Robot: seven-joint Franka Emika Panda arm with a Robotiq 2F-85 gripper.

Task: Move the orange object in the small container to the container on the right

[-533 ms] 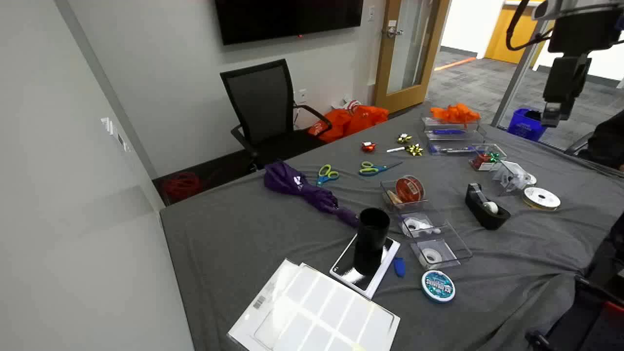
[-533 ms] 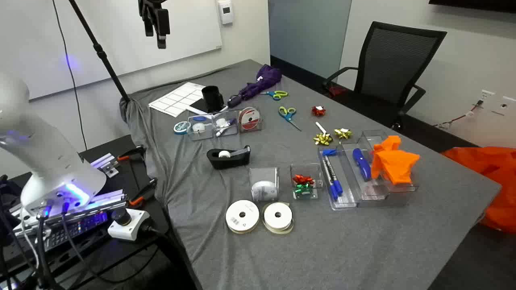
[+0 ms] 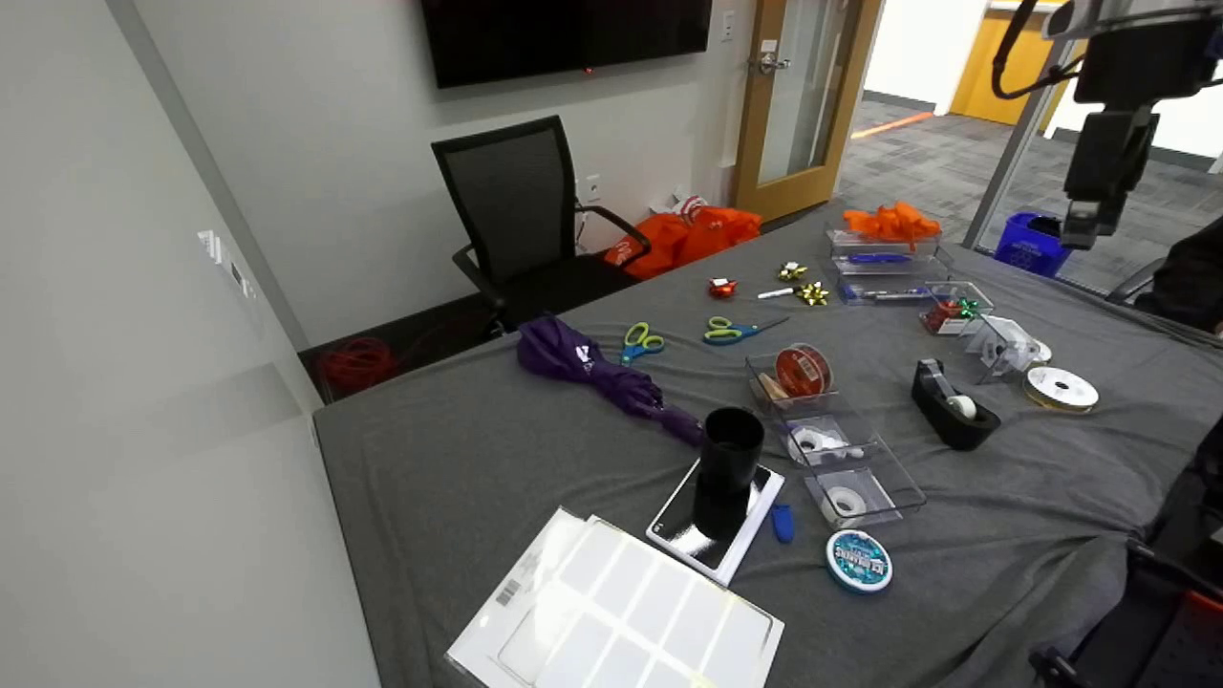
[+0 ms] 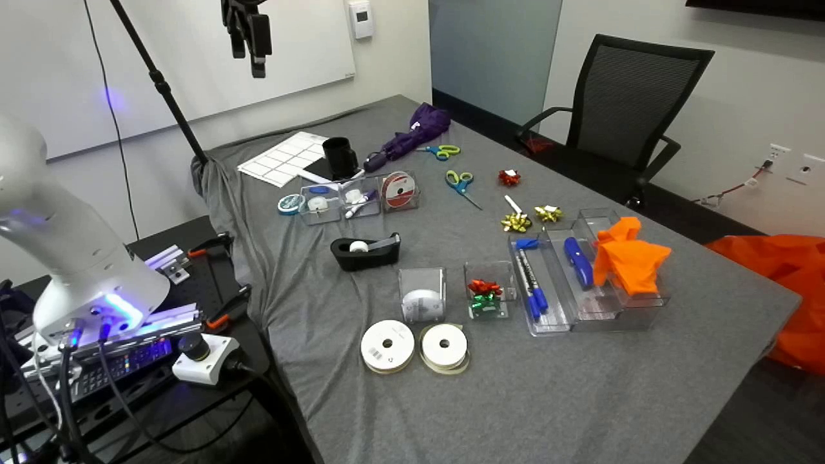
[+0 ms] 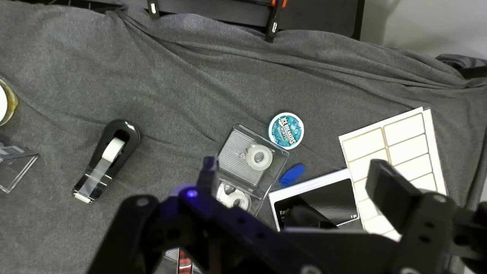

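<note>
A bright orange cloth-like object (image 4: 635, 261) sits in the end compartment of a clear divided tray (image 4: 599, 310). It also shows in the other exterior view (image 3: 893, 222). A red-orange ribbon spool (image 3: 803, 370) stands in the end compartment of a second clear organizer (image 3: 884, 489), which also holds tape rolls. Small clear boxes hold red and green bows (image 4: 485, 290) and a white item (image 4: 422, 304). My gripper (image 5: 295, 166) is open and empty, high above the organizer and a boxed device. It also shows at the top of an exterior view (image 4: 249, 61). The orange cloth is out of the wrist view.
A black tape dispenser (image 4: 365, 252), white ribbon spools (image 4: 387, 347), a black mug (image 3: 732, 444), a mint tin (image 3: 859, 561), a purple umbrella (image 3: 611, 377), scissors (image 4: 459, 181), bows (image 4: 516, 222) and label sheets (image 3: 640, 607) lie on the grey cloth-covered table.
</note>
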